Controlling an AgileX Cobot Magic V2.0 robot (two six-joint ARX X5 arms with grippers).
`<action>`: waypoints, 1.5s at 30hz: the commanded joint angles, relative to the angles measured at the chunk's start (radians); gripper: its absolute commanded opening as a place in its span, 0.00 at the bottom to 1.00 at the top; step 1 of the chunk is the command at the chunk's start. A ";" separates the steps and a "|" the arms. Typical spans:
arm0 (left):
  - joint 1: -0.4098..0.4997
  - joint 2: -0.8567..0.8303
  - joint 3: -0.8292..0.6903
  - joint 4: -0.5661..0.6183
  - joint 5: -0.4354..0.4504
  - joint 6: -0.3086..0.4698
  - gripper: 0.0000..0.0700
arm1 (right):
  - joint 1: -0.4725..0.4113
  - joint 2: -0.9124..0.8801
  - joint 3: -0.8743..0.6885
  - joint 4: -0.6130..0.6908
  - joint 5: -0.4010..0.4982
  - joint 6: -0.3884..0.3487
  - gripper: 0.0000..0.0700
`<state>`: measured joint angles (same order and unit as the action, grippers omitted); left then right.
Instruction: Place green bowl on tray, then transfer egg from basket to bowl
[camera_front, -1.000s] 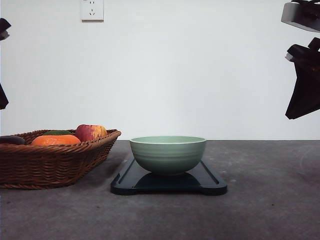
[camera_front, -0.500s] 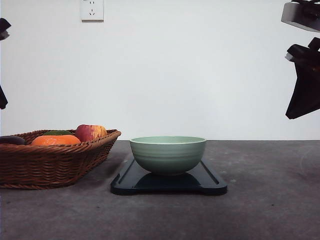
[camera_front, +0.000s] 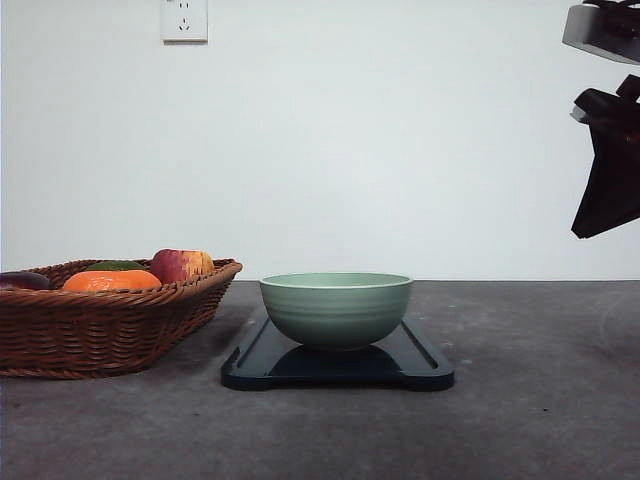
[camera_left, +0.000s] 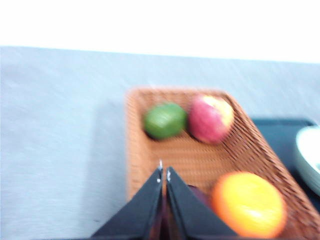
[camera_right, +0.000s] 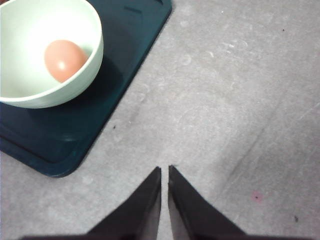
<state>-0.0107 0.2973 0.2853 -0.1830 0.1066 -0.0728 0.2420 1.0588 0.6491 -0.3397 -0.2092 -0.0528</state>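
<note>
On tray (camera_front: 420, 365): green bowl (camera_front: 336, 308) holding egg (camera_right: 64, 60) | basket (camera_front: 100, 325): apple (camera_front: 180, 265), orange (camera_front: 110, 281) | left gripper (camera_left: 164, 176), right gripper (camera_right: 164, 172): fingers together, empty

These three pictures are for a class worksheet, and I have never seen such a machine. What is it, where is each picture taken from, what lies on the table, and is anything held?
It is a two-armed robot; each arm ends in two dark fingers. The front view looks forward over the grey table. There a green bowl stands on a dark tray, with a wicker basket of fruit to its left. The other two pictures come from cameras on the wrists. The left wrist view looks down into the basket, the left gripper shut and empty. The right wrist view shows the egg lying in the bowl, the right gripper shut above bare table. Nothing is held.
</note>
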 joint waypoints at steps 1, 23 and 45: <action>0.019 -0.063 -0.055 0.032 0.000 -0.021 0.00 | 0.004 0.010 0.011 0.006 0.000 -0.006 0.02; 0.073 -0.294 -0.272 0.048 -0.002 -0.049 0.00 | 0.004 0.010 0.011 0.010 0.000 -0.006 0.02; 0.073 -0.294 -0.272 0.048 -0.002 -0.049 0.00 | 0.017 -0.030 0.011 0.027 0.000 -0.030 0.02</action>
<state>0.0608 0.0045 0.0326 -0.1458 0.1062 -0.1204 0.2548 1.0285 0.6491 -0.3186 -0.2089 -0.0599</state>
